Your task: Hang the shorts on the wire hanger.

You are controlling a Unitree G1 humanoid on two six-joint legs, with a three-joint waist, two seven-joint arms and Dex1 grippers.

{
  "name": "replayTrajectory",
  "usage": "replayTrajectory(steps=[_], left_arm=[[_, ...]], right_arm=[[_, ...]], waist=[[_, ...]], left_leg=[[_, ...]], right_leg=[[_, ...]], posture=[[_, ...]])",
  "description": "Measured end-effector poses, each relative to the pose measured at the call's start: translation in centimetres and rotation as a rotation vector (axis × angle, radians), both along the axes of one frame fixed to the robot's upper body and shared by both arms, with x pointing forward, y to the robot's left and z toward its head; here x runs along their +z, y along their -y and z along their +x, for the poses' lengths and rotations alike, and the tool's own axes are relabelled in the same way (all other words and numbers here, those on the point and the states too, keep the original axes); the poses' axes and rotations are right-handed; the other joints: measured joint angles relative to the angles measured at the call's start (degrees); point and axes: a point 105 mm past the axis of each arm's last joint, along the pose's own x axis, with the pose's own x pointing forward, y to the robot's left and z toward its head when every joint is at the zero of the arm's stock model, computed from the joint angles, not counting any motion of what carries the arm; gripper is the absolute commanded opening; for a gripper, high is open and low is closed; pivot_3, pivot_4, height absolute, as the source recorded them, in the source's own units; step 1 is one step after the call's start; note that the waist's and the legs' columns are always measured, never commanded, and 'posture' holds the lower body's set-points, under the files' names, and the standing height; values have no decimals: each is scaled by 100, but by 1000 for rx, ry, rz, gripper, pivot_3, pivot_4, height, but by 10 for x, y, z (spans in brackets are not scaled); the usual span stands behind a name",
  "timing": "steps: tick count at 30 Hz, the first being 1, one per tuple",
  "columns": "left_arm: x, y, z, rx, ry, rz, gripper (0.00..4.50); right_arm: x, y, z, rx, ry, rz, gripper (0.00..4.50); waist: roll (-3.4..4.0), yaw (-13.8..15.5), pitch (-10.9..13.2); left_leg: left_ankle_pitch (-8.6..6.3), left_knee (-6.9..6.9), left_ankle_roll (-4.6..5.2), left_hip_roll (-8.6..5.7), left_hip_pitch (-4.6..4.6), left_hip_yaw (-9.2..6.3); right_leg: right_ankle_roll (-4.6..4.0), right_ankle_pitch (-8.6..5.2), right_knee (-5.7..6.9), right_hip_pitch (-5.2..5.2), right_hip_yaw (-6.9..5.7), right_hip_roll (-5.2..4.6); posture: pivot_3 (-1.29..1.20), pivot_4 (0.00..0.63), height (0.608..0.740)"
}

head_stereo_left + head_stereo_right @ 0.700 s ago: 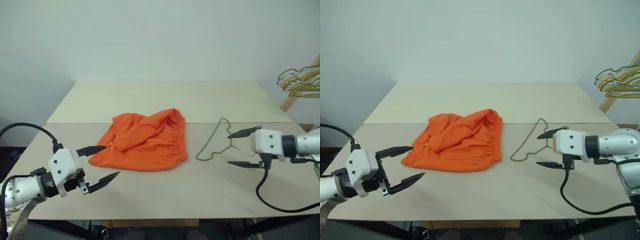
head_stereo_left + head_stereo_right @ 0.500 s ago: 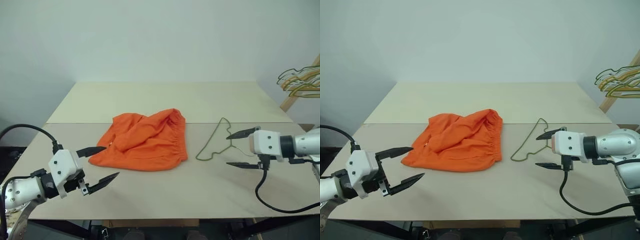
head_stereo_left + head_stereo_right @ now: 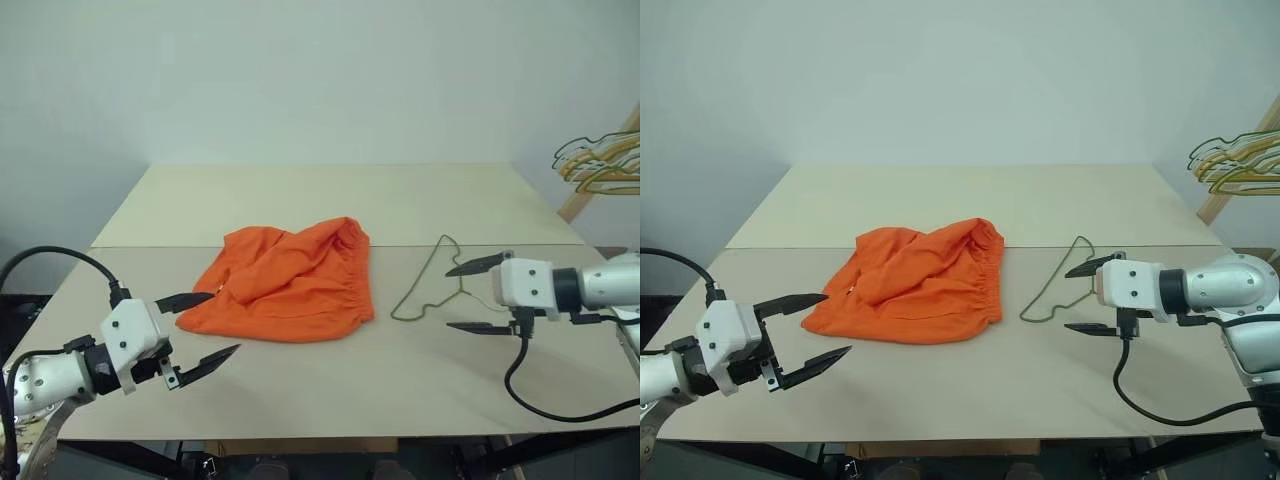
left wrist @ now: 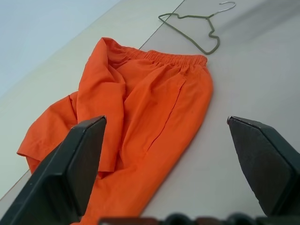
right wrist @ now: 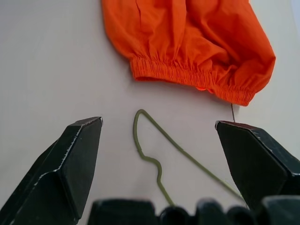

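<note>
Shorts (image 3: 285, 282) lie crumpled near the middle of the table (image 3: 330, 200), mostly on my side of the seam that runs across it, their gathered waistband turned toward my right. Beside that waistband, a narrow strip of bare board away, the wire hanger (image 3: 428, 280) lies flat, its hook reaching toward my right. My left gripper (image 3: 197, 327) hovers over the near left part of the table, fingers spread wide and holding nothing, the upper fingertip close to the shorts' near left hem. My right gripper (image 3: 478, 295) hangs just beside the hanger's outer edge, also wide open and empty. Bare tabletop stretches along the near edge between my two arms, and nearly the whole far half beyond the seam is open. Bunched yellow hangers (image 3: 600, 165) hang past the far right corner.
</note>
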Motion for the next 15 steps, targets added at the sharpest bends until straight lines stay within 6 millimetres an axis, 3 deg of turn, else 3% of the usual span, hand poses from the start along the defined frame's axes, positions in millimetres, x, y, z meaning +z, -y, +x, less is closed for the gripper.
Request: replayTrajectory(steps=[6,9,15], left_arm=[[-11,0,-1,-15,-40,29,4500],[-16,-3,0,-7,-58,49,4500],[-23,-4,2,-11,-83,66,4500]], right_arm=[[-13,-25,4,54,20,-47,4461],[-27,-51,12,107,89,-47,4461],[-52,-85,25,181,166,-124,4461]], waist=[[-1,-4,0],[-3,-54,-2],[-4,-113,-1]], left_leg=[[0,0,0,0,0,0],[1,0,-2,0,1,1],[12,-2,-22,-1,-1,-1]], right_leg=[[0,0,0,0,0,0],[-1,-1,8,-2,0,2],[-1,-1,7,-6,-1,1]], posture=[[111,0,740],[109,0,740],[117,0,740]])
